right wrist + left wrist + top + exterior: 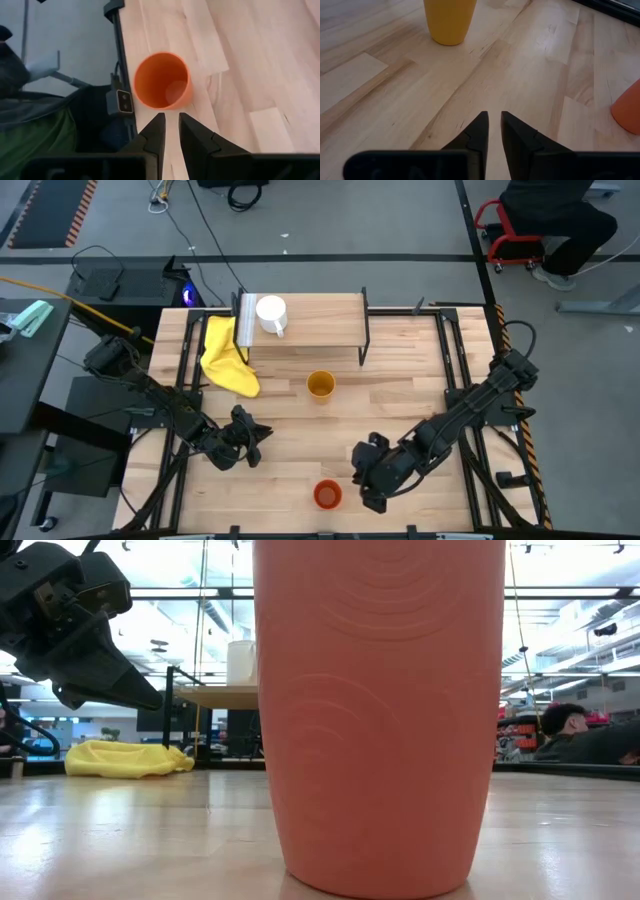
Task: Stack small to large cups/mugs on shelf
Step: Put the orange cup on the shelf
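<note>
White mug (272, 314) sits on the shelf (320, 330), left end. Yellow cup (320, 386) stands upright on the tabletop (420, 380) just in front of the shelf; orange cup (327, 495) upright near the front edge. L claw (252, 442) hovers front-left, fingers nearly pressed together, holding nothing. R claw (362, 472) just beside the orange cup, tips almost together, nothing pinched. Yellow cloth (226, 358) by the shelf's left legs.

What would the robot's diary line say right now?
white mug on shelf | yellow cup, orange cup on table | both grippers empty
</note>
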